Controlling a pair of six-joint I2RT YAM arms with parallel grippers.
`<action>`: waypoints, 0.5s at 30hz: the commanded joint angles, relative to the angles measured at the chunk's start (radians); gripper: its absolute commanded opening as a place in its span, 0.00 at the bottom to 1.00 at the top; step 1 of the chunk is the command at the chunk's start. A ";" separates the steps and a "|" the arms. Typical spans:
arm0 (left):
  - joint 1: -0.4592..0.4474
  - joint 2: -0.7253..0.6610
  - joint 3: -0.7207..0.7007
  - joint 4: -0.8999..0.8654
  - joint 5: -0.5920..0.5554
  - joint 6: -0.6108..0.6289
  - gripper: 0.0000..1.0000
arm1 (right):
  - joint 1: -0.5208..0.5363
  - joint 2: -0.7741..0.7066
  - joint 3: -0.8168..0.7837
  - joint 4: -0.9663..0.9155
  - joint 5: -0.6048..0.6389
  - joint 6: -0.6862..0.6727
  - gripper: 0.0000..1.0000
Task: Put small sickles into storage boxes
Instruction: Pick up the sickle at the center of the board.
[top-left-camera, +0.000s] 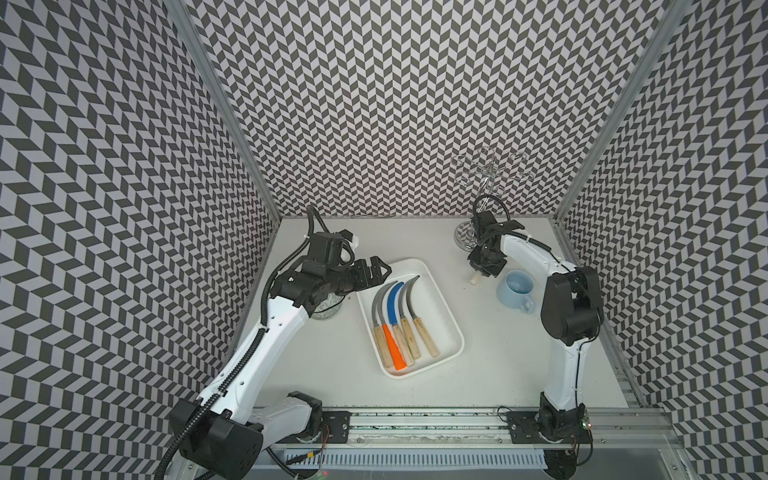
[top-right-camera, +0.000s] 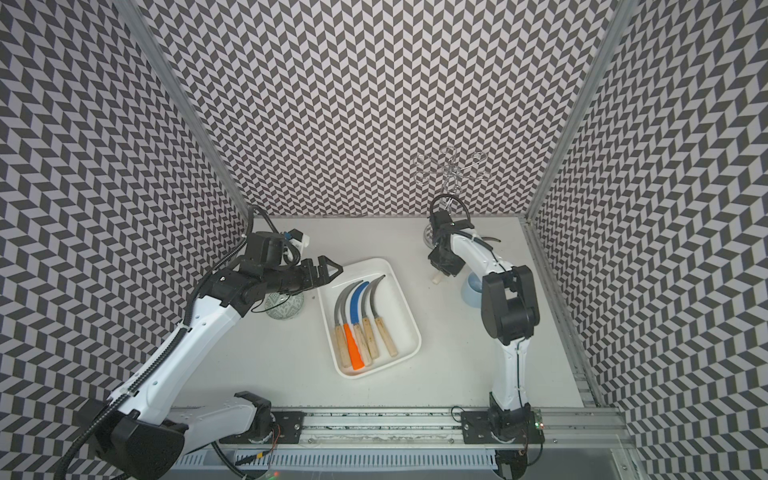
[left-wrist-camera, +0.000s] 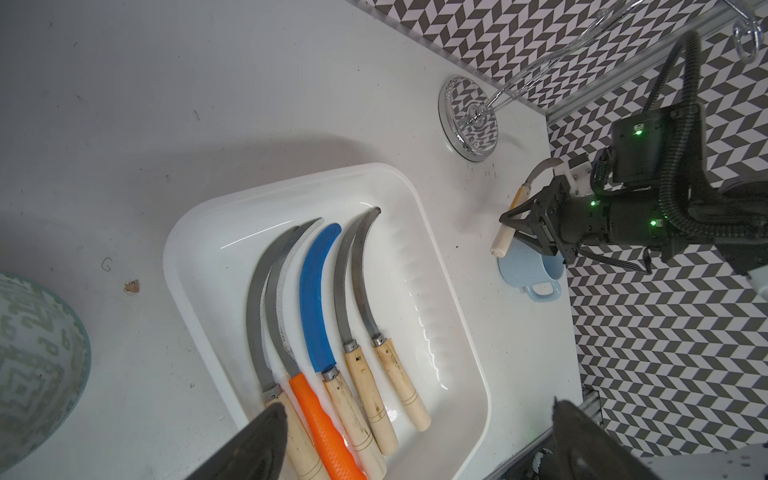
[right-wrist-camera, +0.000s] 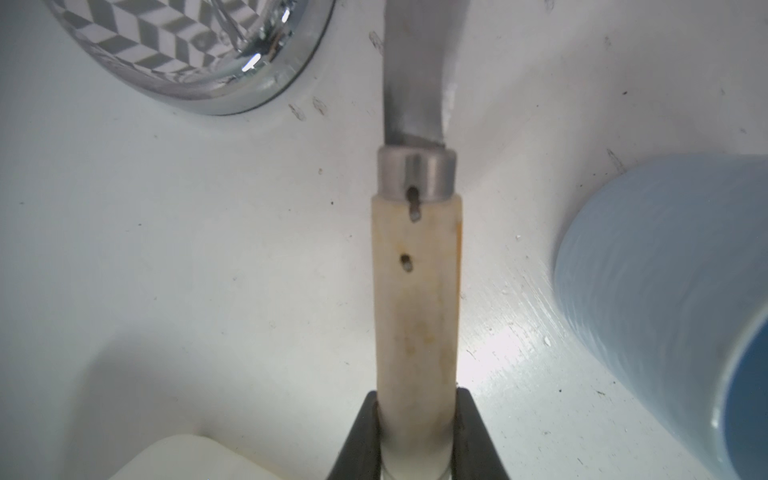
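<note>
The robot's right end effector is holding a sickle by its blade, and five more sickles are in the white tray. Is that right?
Not quite. The right end effector holds the sickle by its pale wooden handle, not its blade. The right wrist view shows it closed on the handle, with the blade sticking out beyond. The five other sickles are indeed in the white tray.

Letter (left-wrist-camera: 107, 264): a small handwritten "G", faint
Stands on: white tabletop (left-wrist-camera: 124, 104), between patterned bowl (left-wrist-camera: 37, 365) and white tray (left-wrist-camera: 172, 270)
</note>
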 joint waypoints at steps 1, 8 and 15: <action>-0.011 -0.031 -0.012 -0.002 -0.005 -0.009 1.00 | 0.030 -0.085 -0.034 -0.027 0.025 0.032 0.00; -0.032 -0.068 -0.033 -0.042 -0.049 -0.018 1.00 | 0.096 -0.219 -0.137 -0.034 0.009 0.087 0.00; -0.058 -0.125 -0.067 -0.063 -0.054 -0.032 1.00 | 0.193 -0.369 -0.223 -0.056 0.023 0.133 0.00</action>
